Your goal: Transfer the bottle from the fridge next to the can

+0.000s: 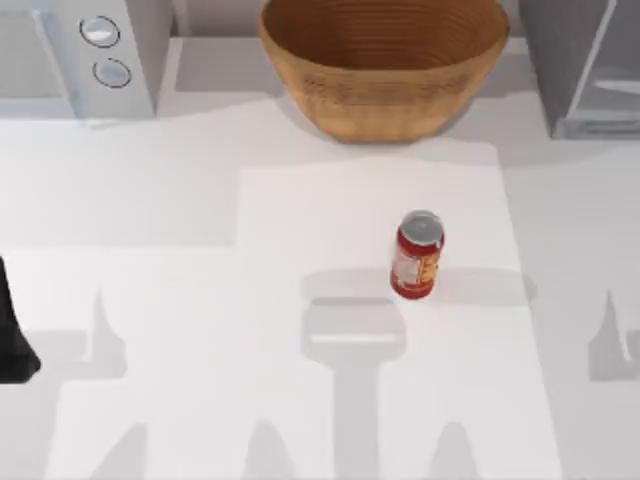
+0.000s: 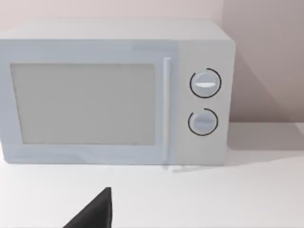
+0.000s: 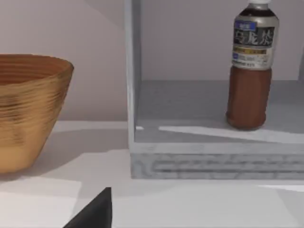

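Nothing is moved yet: you see the bottle (image 3: 250, 71) upright inside the fridge (image 3: 209, 161), far right, well apart from the can (image 1: 417, 255) mid-table; gripper states, I cannot tell.

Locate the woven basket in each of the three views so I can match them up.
Top view: the brown woven wicker basket sits at the table's far edge, centre, between the white microwave and the grey fridge.
Left wrist view: no basket here; the microwave faces the camera.
Right wrist view: the basket stands beside the fridge.
Shared landmark: the fridge, seen from above and from the right wrist.
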Motion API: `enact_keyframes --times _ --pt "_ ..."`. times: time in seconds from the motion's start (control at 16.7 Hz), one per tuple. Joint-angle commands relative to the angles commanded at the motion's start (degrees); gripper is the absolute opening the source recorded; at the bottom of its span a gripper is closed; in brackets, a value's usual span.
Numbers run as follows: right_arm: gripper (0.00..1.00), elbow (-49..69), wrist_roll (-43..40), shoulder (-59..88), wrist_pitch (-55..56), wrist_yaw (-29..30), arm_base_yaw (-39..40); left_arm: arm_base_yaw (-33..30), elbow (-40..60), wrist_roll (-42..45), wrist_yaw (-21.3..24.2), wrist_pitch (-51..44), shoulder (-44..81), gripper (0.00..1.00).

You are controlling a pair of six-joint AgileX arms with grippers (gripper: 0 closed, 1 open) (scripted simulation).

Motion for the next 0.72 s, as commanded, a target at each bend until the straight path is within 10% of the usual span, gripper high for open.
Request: enact_keyframes --times 0.72 --pt "1.00 19.60 0.27 33.13 20.14 -3.83 -4.81 0.00 0.00 0.00 0.00 0.00 0.00 1.00"
